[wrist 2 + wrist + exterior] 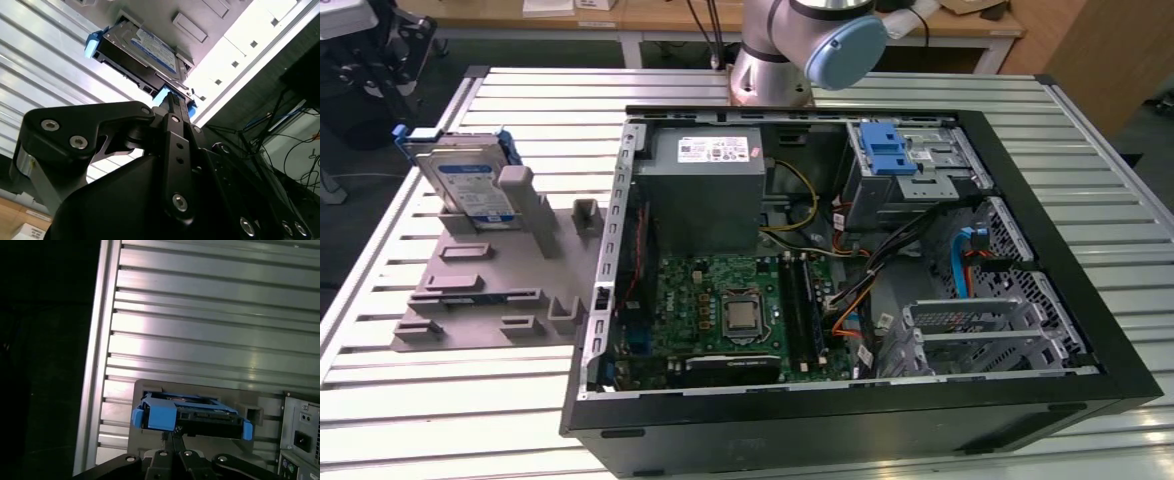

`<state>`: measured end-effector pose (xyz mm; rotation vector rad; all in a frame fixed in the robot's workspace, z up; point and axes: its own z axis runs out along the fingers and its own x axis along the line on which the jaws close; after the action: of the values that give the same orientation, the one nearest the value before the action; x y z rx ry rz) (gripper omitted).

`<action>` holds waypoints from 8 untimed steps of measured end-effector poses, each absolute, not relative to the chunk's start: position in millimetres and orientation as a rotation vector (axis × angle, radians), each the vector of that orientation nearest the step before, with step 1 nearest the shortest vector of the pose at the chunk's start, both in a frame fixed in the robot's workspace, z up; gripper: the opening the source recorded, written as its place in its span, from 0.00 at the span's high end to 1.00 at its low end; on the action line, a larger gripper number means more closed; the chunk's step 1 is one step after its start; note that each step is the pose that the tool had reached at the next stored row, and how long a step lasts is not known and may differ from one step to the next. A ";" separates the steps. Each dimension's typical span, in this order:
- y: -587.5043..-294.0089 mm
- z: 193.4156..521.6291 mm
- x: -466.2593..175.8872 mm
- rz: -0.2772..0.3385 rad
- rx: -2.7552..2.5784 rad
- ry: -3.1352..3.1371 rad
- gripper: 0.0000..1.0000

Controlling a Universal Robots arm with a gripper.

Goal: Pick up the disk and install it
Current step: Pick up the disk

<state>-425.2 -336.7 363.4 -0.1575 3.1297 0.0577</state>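
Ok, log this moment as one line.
disk: upright in grey stand, not gripped | gripper: lined up on disk, apart | computer case: open

A ribbed silver metal table (1101, 190) takes up the middle of the room, its slats catching a bright glare. Behind the table runs a long wooden bench (667, 18) on white legs, with papers (550, 8) lying on top. Past the table's far corner, at the exterior view's right, stands a tall wooden panel (1094, 50). The floor (520, 55) between table and bench is dark.
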 end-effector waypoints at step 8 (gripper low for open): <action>-336.7 363.4 -425.2 0.058 -0.250 3.125 0.89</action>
<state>-425.2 -336.7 363.4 -0.2504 3.1248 0.0580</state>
